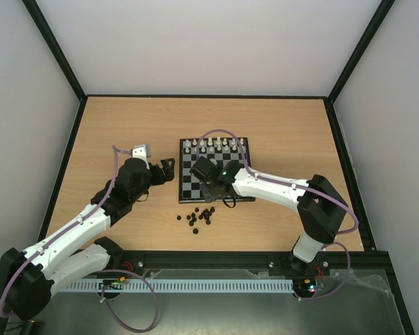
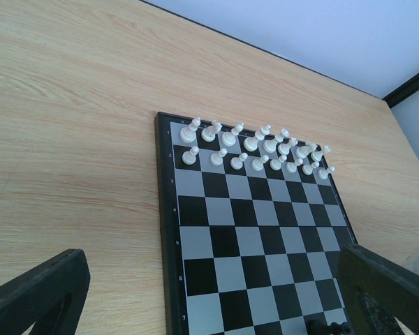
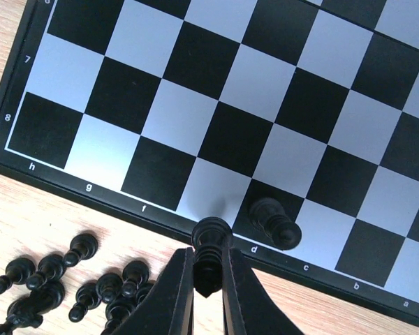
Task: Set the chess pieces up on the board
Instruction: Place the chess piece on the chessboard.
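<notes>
Clamped in our right gripper [image 3: 208,278], a black chess piece [image 3: 210,244] hangs at the edge of the board [image 3: 195,105] — a second black piece [image 3: 274,222] stands just beside; our left gripper [image 1: 167,169] gapes wide.

1 board [image 2: 223,241], 16 white pieces [image 2: 251,143], roughly 16 black chess pieces [image 1: 199,216].

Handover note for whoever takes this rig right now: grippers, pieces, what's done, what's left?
Left gripper: open, empty, left of the board.
Right gripper: shut on one black piece, over the board's near edge by file e.
Done: a second black piece stands on d8; white pieces fill the far two rows.
Left: place the held one, then the loose black pieces on the table before the board.
</notes>
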{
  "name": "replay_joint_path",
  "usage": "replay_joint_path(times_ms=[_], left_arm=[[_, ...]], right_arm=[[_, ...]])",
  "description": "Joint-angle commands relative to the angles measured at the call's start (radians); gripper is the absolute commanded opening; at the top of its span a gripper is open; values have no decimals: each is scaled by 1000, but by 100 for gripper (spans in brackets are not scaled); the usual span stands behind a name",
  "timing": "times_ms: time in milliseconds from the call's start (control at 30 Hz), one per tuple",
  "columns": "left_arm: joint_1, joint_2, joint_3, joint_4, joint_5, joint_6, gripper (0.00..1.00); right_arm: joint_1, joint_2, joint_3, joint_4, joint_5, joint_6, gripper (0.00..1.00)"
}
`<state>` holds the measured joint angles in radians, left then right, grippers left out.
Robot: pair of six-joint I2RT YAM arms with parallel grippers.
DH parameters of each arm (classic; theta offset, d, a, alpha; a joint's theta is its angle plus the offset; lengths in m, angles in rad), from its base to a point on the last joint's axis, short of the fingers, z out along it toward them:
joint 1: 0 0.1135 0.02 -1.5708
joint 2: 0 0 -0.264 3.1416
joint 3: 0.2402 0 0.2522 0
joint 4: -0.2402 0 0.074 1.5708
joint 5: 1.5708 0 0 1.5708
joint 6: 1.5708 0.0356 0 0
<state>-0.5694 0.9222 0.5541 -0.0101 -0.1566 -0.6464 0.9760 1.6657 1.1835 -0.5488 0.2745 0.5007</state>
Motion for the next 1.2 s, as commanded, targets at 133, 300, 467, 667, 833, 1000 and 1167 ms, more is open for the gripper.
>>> replay_joint_path(times_ms=[133, 300, 467, 667, 833, 1000, 1167], left_arm=[[0, -18, -11, 8, 6, 6, 100], [0, -20, -12, 6, 6, 5, 99], [-1, -20, -12, 6, 6, 7, 100], [0, -21, -11, 6, 5, 6, 100], [0, -21, -12, 7, 5, 7, 100], [-1, -22, -11, 6, 5, 7, 100], [-1, -23, -11, 5, 6, 7, 100]], right_arm=[[-19, 47, 42, 2, -21, -32, 5], [-30, 57, 41, 14, -26, -38, 5], [-39, 64, 41, 20, -31, -42, 5], [-47, 75, 34, 31, -39, -48, 5], [-54, 84, 35, 38, -44, -51, 4], [-56, 91, 34, 36, -48, -55, 5], [-57, 89, 30, 38, -49, -53, 9]])
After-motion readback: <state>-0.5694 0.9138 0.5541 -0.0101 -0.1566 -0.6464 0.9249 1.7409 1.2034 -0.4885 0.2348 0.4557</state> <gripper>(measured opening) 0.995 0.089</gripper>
